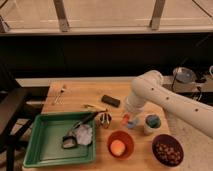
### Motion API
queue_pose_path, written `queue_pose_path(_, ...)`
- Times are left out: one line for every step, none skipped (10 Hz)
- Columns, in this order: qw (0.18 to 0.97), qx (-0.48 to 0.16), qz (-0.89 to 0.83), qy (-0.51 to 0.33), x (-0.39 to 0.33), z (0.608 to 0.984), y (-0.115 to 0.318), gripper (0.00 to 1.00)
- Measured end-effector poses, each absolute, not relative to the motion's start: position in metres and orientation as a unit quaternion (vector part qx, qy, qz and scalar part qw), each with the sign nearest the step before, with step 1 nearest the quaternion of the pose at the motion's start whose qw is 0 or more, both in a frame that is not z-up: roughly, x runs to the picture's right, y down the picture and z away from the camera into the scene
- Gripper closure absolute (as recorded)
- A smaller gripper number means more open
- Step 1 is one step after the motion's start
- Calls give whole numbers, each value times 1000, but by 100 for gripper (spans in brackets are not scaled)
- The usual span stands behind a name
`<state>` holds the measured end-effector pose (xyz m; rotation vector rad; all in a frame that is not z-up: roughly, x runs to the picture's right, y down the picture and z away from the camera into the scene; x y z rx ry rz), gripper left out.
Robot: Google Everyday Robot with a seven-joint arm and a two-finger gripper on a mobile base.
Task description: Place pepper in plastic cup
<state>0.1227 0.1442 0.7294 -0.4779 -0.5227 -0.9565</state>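
Observation:
The small orange-red pepper (125, 119) sits at the tip of my gripper (127, 116), which is shut on it. The white arm reaches in from the right and ends just above the table's middle. The light-blue plastic cup (133, 123) stands directly below and slightly right of the pepper, partly hidden by the gripper. The pepper hangs at the cup's left rim; I cannot tell whether it touches the cup.
A white cup with teal inside (151, 123) stands right of the blue cup. In front are an orange bowl (120, 138) holding a round orange fruit and a dark bowl of nuts (167, 150). A green tray (47, 150) with items lies front left. A black object (111, 101) lies behind.

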Motion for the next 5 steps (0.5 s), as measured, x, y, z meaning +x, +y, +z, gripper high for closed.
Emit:
queue_pose_path(835,-228,-438,-242,137,733,149,75)
queue_pose_path(838,-229,-432,-241,143,737,153,65)
queue_pose_path(840,-229,-429,-242,146,741,157,57)
queue_pose_path(841,-228,-425,-244,147,746,161,47)
queue_pose_path(844,-225,-420,-246,148,751,164,35)
